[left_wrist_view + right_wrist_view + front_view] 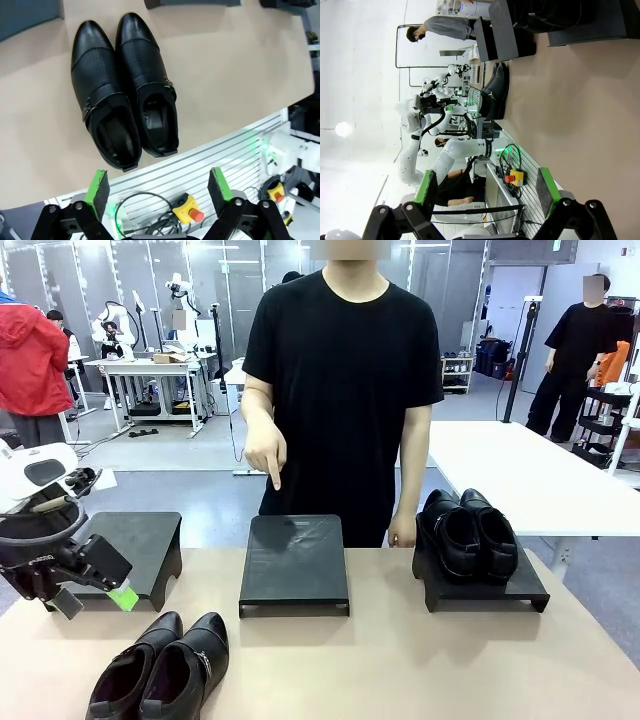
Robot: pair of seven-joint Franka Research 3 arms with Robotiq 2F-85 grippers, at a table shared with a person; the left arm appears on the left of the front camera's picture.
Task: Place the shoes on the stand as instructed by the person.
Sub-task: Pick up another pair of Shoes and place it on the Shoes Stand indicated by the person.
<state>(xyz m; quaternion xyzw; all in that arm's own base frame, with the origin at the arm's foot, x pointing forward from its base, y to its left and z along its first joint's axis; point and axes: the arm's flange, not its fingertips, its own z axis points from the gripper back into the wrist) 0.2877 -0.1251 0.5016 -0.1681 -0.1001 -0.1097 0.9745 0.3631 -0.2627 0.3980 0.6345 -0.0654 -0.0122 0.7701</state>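
One pair of glossy black shoes (pixel 160 665) lies on the tan table near its front left corner, toes pointing away from me. My left gripper (pixel 97 600) hovers open just left of and above them. In the left wrist view the same shoes (pixel 122 90) lie beyond the open left gripper (pixel 158 187), with nothing between its green pads. A second pair of shoes (pixel 468 532) rests on the right stand (pixel 520 592). The person (pixel 345 370) points a finger down at the bare middle stand (pixel 295 560). My right gripper (pixel 486 187) is open and holds nothing; the front pair of shoes (pixel 495 90) shows far off.
A third black stand (pixel 140 540) sits at the left, behind my left gripper. The table's front edge (pixel 210 145) runs just below the shoes, with cables and a yellow stop button (pixel 187 210) under it. Other people and tables stand in the background.
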